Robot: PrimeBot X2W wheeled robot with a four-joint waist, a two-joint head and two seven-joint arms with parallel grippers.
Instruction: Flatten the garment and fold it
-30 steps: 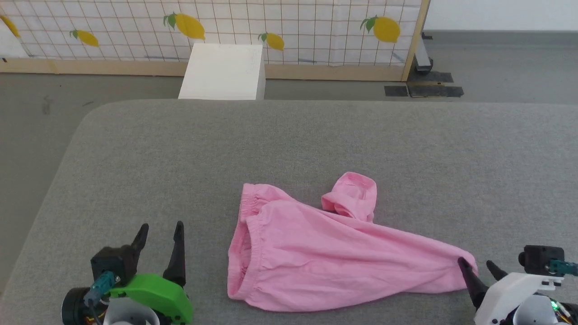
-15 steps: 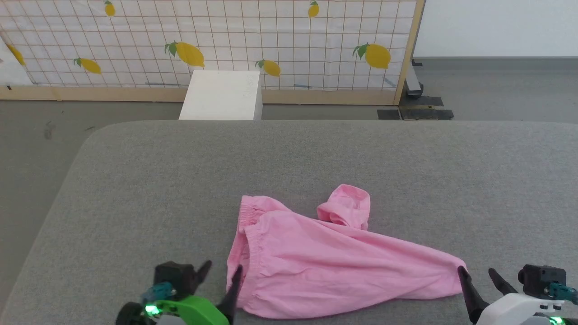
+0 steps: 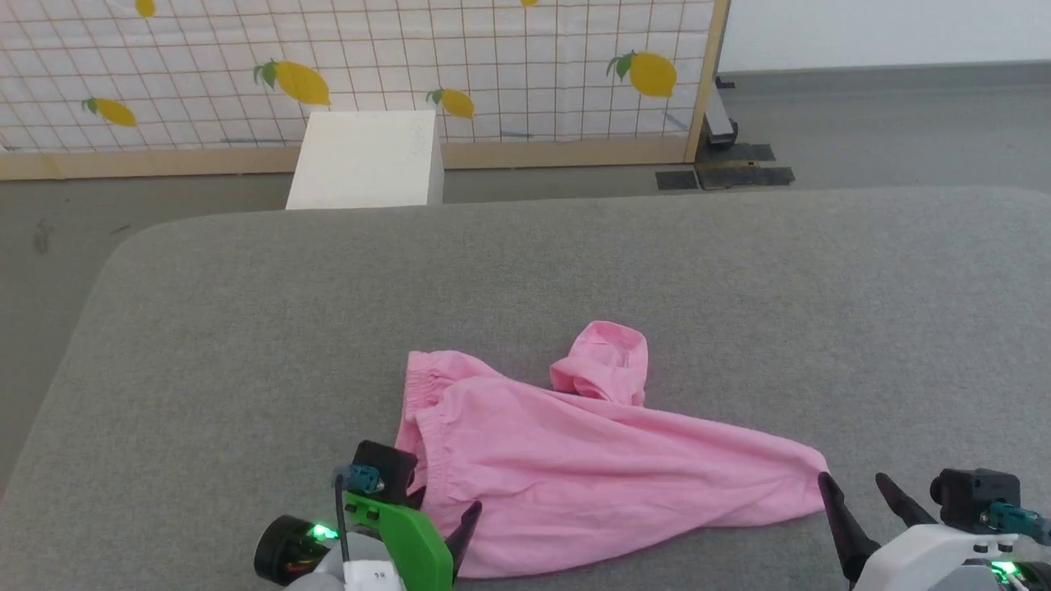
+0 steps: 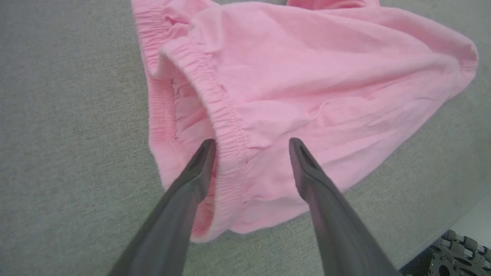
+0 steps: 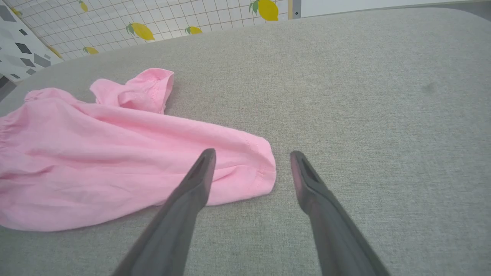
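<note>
Left hand (image 4: 252, 141) astride gathered edge of garment (image 4: 307, 76)

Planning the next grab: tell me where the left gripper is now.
The left gripper is open at the head view's lower left, over the gathered edge of the garment, at its near left corner.

Pink garment (image 3: 591, 468) on my grey worktop (image 3: 246, 328), lemon-print screen (image 3: 493, 49) behind.
From my console the garment reads plain light pink throughout, the worktop a flecked mid-grey fabric. My left gripper (image 4: 252, 141) carries a bright green shell, my right gripper (image 3: 851, 478) a white one, and both have dark grey fingers (image 4: 180, 207). Past the worktop's far edge I see a white box (image 3: 365, 160), a grey floor (image 3: 903, 123), and the screen's white panel ruled with a thin dark grid, scattered with yellow lemons (image 3: 300, 82) with green leaves, inside a pale wood frame (image 3: 575, 152).
</note>
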